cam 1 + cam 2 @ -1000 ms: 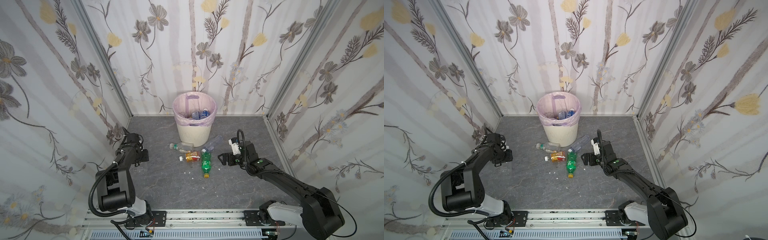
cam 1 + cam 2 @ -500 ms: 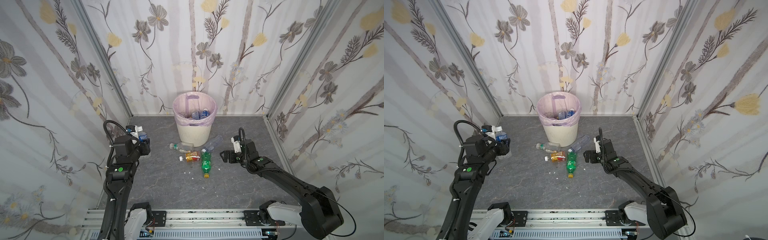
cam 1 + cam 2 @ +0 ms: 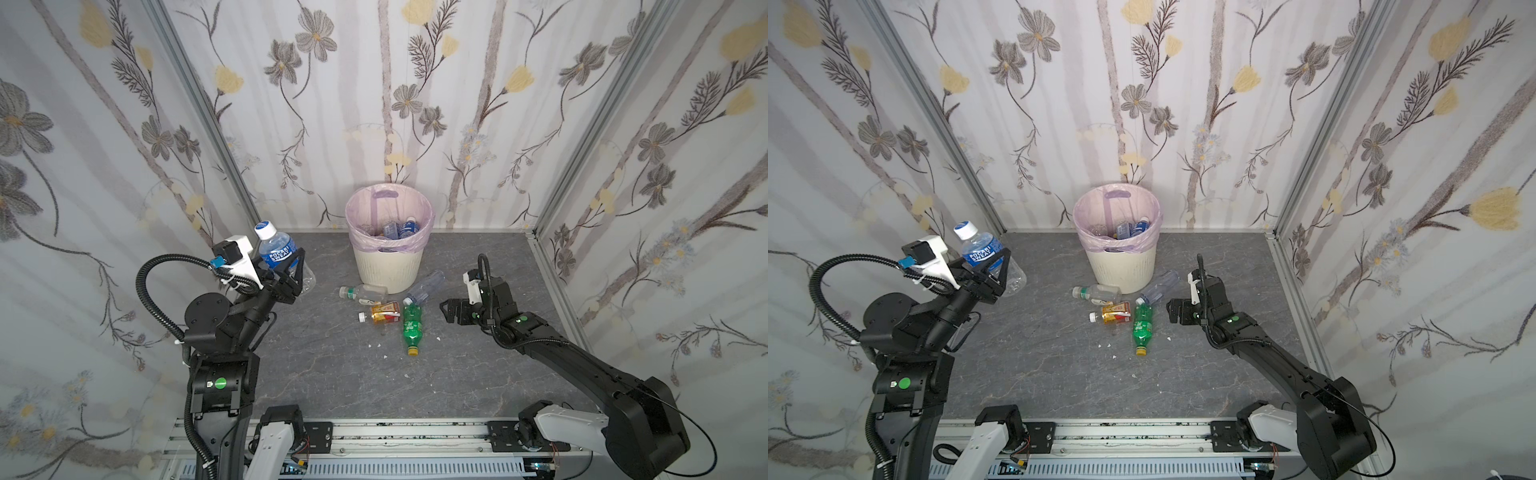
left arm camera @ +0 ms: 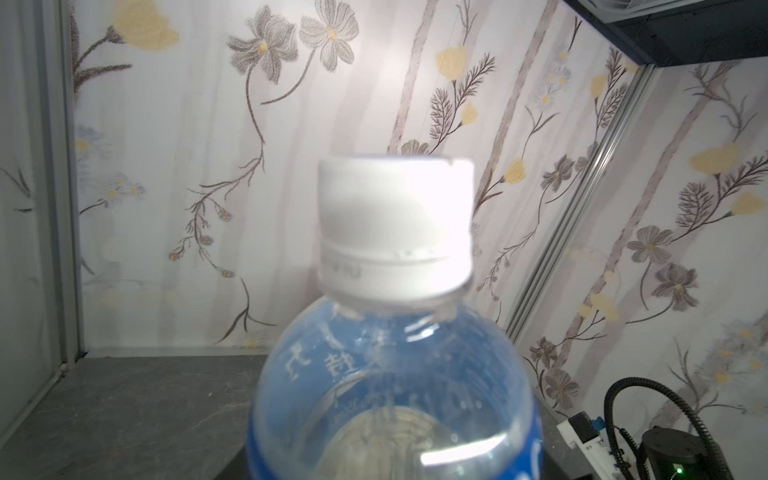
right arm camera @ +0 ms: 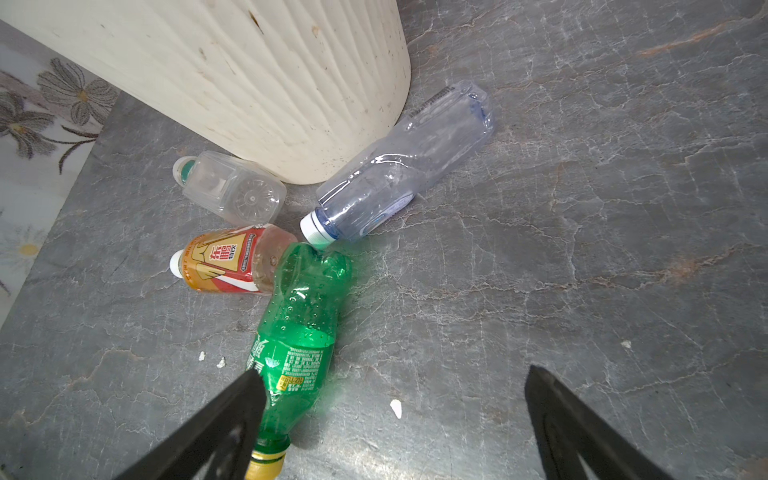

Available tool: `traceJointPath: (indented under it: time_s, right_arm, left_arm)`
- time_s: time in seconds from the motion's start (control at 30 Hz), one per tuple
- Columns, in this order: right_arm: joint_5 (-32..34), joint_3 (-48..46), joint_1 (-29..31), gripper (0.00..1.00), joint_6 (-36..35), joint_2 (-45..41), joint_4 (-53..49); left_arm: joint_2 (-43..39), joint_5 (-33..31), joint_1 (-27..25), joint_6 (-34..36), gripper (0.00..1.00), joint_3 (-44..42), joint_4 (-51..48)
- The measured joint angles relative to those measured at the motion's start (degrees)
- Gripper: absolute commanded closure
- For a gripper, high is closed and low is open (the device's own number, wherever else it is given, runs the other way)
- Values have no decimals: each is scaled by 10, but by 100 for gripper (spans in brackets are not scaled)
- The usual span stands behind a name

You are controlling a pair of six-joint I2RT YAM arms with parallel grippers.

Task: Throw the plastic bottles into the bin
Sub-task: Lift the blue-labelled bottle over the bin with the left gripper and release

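My left gripper (image 3: 287, 271) (image 3: 992, 272) is shut on a clear plastic bottle (image 3: 275, 254) (image 3: 980, 253) (image 4: 395, 374) with a blue label and a white cap, held upright above the floor, left of the bin. It fills the left wrist view and hides the jaws. The cream ribbed bin (image 3: 388, 266) (image 3: 1121, 270) (image 5: 249, 83) has a lilac liner and holds bottles (image 3: 399, 228). In front of it lie a green bottle (image 3: 411, 326) (image 5: 297, 332), a red-orange labelled one (image 3: 384, 312) (image 5: 224, 259), a clear one (image 3: 363, 293) (image 5: 232, 191) and a bluish one (image 3: 426, 286) (image 5: 399, 166). My right gripper (image 3: 451, 311) (image 5: 390, 374) is open, just right of the green bottle.
Flowered walls close in the grey floor (image 3: 332, 374) on three sides, with metal corner posts (image 3: 544, 232). Small white scraps (image 3: 376, 345) lie near the green bottle. A rail (image 3: 374, 436) runs along the front edge.
My left arm has risen from the floor by the left wall with the blue-label bottle in its grip. The right gripper has shifted only slightly.
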Motion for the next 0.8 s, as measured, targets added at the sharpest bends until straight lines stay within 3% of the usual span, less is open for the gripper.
traceJointPath:
  time_s: [0.1, 0.23, 0.43, 0.53, 0.57, 0.63, 0.73, 0.8]
  right_arm:
    - [4, 1, 4, 2, 8, -1, -4]
    - [14, 1, 7, 2, 14, -7, -12]
    - [22, 2, 9, 2, 19, -10, -17]
    - [29, 2, 9, 2, 20, -11, -17]
    - [31, 2, 9, 2, 20, -11, -17]
    - [31, 2, 9, 2, 21, -11, -17]
    - [30, 2, 11, 2, 25, -17, -17]
    - [30, 2, 13, 2, 28, -25, -17]
  left_arm:
    - [43, -1, -26, -21, 41, 19, 44]
    - [102, -33, -106, -16, 41, 49, 79]
    - [200, -120, -234, 40, 39, 107, 109]
    - [288, -160, -269, 68, 40, 161, 139]
    - [329, -174, -273, 73, 33, 188, 151]
    - [427, -201, -275, 80, 0, 266, 157]
    - [567, -232, -278, 83, 0, 407, 106]
    - [604, -248, -283, 88, 0, 439, 68]
